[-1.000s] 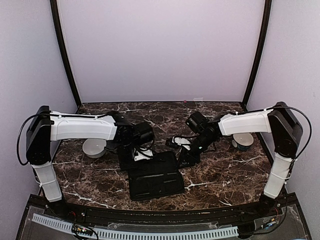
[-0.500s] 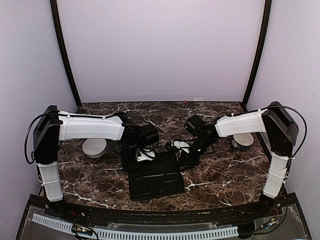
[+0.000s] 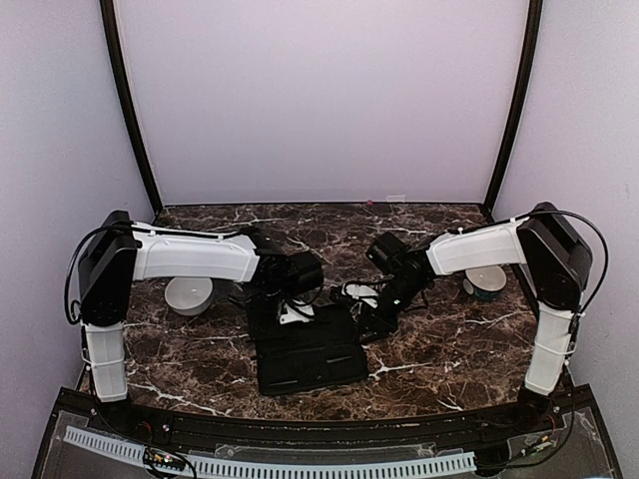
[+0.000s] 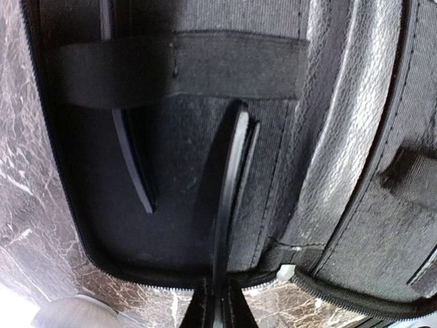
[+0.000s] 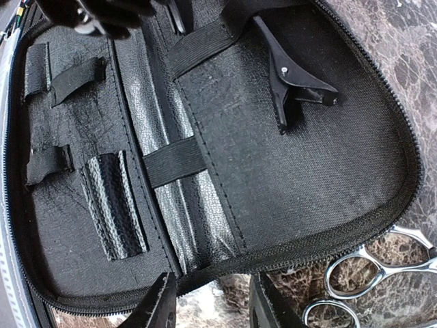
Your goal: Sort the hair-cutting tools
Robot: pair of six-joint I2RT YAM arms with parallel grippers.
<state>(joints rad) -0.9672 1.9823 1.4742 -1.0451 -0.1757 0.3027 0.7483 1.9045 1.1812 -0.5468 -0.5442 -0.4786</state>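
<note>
Open black case [image 3: 305, 364] flat on marble table [image 3: 449, 349], nearest arm bases.
Left gripper [image 4: 218, 314]: pinched tight on thin dark comb-like piece [image 4: 229, 198], edge-on inside case, tip near elastic strap [image 4: 177, 68].
Second slim dark piece [image 4: 133, 164] tucked under same strap.
Right gripper [image 5: 215, 307]: jaws part-way apart at case zipper rim, nothing seen between them.
Silver scissors [image 5: 372, 273] on table just outside rim.
Black hair clip [image 5: 293, 85] inside case.
Left bowl [image 3: 188, 294], right bowl [image 3: 486, 282]: white, farther back, either side.
</note>
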